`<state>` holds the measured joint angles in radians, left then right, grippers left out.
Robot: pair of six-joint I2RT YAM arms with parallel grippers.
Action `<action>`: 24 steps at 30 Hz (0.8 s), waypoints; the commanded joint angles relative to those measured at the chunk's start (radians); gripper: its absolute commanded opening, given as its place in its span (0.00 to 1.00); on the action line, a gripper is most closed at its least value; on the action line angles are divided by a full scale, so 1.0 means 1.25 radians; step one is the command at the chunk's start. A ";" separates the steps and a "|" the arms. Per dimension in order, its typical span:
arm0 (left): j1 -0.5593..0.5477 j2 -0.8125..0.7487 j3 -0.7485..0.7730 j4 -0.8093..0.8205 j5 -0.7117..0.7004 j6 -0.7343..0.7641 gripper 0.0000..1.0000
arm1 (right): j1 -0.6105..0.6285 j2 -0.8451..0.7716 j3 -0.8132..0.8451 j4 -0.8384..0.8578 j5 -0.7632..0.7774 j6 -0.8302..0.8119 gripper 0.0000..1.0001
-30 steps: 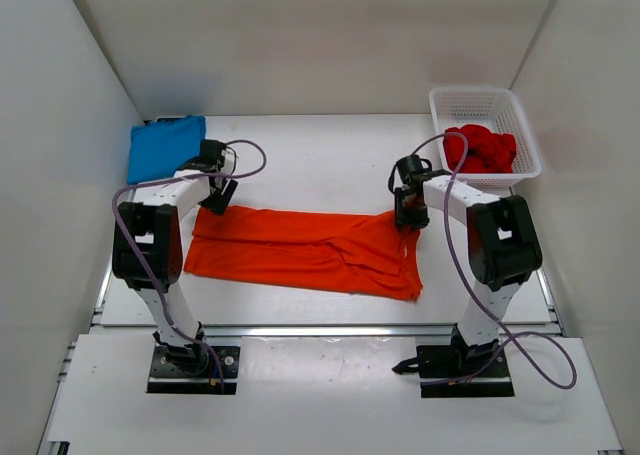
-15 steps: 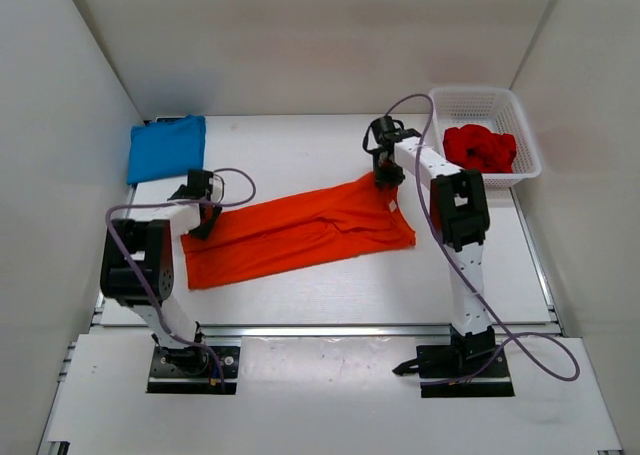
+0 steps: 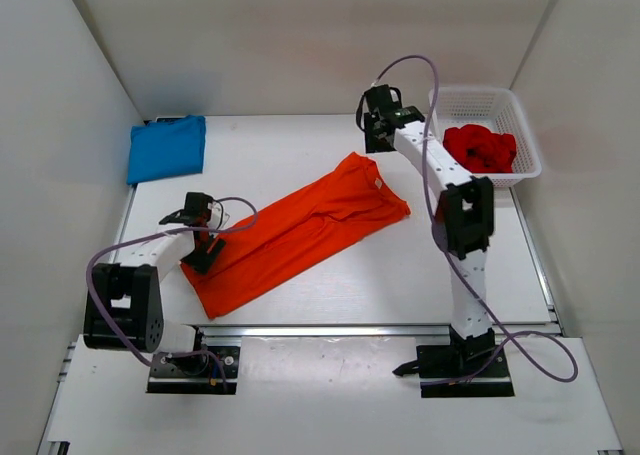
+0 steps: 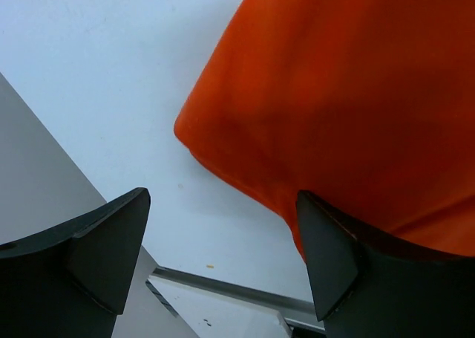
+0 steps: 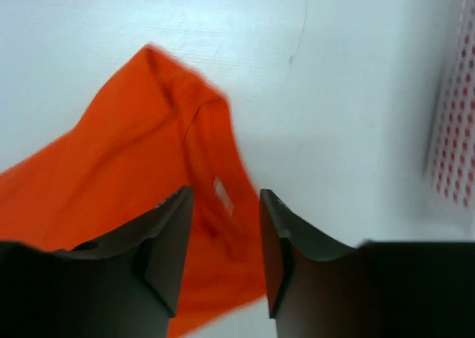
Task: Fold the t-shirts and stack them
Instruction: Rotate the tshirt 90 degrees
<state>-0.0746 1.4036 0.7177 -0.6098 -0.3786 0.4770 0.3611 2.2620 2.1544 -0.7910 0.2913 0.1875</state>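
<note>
Top cam: fixed, high and behind, looking down on whole surface [image 3: 300, 145]. Wrist cams: close, angled down. Left sees orange t-shirt [image 3: 300, 230] near corner, right its collar end. All three share it.

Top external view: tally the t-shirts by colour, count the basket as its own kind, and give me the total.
blue t-shirt: 1
orange t-shirt: 1
red t-shirt, in the basket: 1
white basket: 1
Total: 4 things, 3 of them t-shirts
</note>
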 commanded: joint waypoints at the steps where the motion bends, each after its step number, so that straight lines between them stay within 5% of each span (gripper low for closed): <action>1: -0.008 -0.066 0.026 -0.061 0.027 -0.021 0.91 | 0.033 -0.260 -0.171 0.028 -0.019 0.077 0.36; 6: 0.000 -0.094 0.047 -0.062 0.012 -0.043 0.92 | -0.008 -0.512 -0.720 0.262 -0.177 0.311 0.27; 10: -0.007 -0.087 0.061 -0.036 -0.019 -0.045 0.94 | 0.011 -0.582 -0.909 0.374 -0.102 0.375 0.31; 20: 0.024 -0.010 0.106 -0.003 -0.120 -0.065 0.97 | -0.042 -0.437 -0.952 0.527 -0.135 0.459 0.37; 24: 0.044 0.007 0.134 -0.021 -0.128 -0.074 0.97 | -0.062 -0.342 -0.862 0.470 -0.141 0.448 0.36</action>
<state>-0.0391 1.4105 0.8371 -0.6292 -0.5030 0.4015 0.2970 1.7519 1.0073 -0.2310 0.1085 0.7303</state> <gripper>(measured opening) 0.969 0.367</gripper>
